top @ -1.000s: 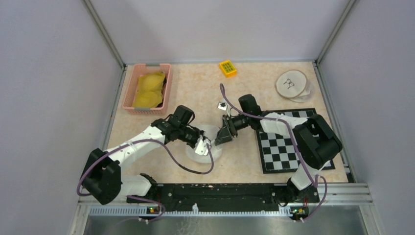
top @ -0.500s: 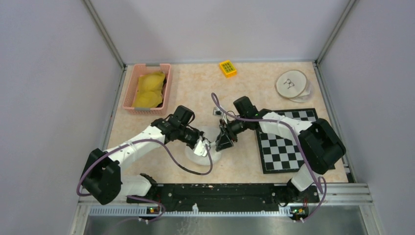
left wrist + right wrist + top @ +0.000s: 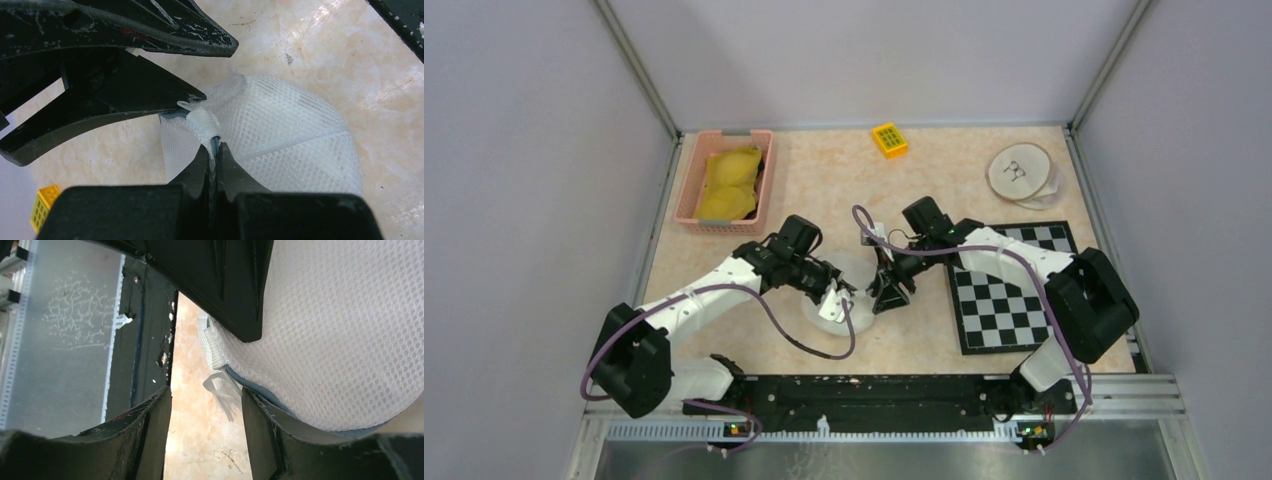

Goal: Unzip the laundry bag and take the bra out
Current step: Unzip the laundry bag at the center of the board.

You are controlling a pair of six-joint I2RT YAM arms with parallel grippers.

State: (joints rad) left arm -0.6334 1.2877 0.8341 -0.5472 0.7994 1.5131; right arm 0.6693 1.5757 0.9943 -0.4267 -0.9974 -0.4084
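The laundry bag (image 3: 861, 315) is a round white mesh pouch lying on the table between the two arms. My left gripper (image 3: 836, 298) is shut on the bag's zipper edge (image 3: 214, 145), with bunched mesh and blue zipper tape pinched between its fingertips. My right gripper (image 3: 205, 412) is open, low over the table at the bag's (image 3: 340, 330) rim. The pale zipper pull (image 3: 220, 385) hangs free close to its right finger (image 3: 260, 425), apart from the left one. The bra is hidden; nothing shows through the mesh (image 3: 285, 135).
A pink basket (image 3: 686, 190) at the back left holds yellow padded fabric (image 3: 727, 185). A yellow block (image 3: 889, 139) lies at the back, round wooden discs (image 3: 1021, 172) at the back right. A chessboard mat (image 3: 1004, 300) lies under the right arm.
The right gripper has turned and shifted slightly toward the near edge at the bag's rim, keeping its jaws part open. The left gripper has kept its pinch in place.
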